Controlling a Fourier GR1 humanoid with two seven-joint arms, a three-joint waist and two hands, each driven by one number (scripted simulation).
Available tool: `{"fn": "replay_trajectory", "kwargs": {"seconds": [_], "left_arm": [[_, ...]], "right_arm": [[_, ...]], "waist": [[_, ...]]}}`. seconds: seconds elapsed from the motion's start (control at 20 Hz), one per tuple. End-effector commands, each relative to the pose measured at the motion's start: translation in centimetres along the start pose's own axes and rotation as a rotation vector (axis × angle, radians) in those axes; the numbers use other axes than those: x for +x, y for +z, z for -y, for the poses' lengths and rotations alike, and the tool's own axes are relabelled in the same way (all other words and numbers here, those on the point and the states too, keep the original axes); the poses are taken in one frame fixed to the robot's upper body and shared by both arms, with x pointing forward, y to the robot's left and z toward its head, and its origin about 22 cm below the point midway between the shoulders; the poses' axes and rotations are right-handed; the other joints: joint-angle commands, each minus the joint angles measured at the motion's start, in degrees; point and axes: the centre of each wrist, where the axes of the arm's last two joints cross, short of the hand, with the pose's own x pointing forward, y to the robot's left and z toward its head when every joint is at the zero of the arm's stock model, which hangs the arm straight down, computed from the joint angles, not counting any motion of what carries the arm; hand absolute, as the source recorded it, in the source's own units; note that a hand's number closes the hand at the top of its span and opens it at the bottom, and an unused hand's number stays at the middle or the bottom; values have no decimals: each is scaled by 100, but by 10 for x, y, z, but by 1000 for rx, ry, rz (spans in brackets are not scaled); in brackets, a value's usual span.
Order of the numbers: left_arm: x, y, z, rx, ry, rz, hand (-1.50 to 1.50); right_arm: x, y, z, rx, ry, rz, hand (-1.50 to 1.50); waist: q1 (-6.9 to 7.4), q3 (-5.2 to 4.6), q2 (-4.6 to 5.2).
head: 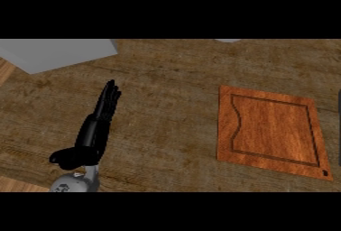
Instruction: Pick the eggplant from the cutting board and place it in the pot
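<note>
Wooden counter [166, 90] fills my view, with a grey slab [53, 54] at its far-left corner. Toward its right edge lies the cutting board [273, 131], bare: I see no eggplant anywhere, nor the pot, nor my right hand. My left hand [93, 135] rests near the left edge, fingers straight and pressed together, holding nothing. I judge the pick done; next I must bring the pot into sight.
</note>
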Motion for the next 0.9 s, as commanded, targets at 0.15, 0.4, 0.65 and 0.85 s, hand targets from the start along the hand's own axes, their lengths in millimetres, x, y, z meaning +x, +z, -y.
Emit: {"fn": "replay_trajectory", "kwargs": {"seconds": [0.15, 0.4, 0.65, 0.85], "left_arm": [[-1, -2, 6, -20, 7, -13, 0], [4, -11, 7, -16, 5, 1, 0], [-2, -8, 5, 23, 9, -25, 0], [-4, -4, -7, 32, -9, -34, 0]], "right_arm": [[26, -42, 26, -86, 71, -309, 150], [37, -52, 28, -117, 128, -375, 150], [42, -49, 17, -138, 156, -429, 150], [49, -42, 11, -131, 176, -454, 150]], "waist": [[142, 12, 9], [0, 22, -41], [-224, 28, -132], [-274, 28, -185]]}}
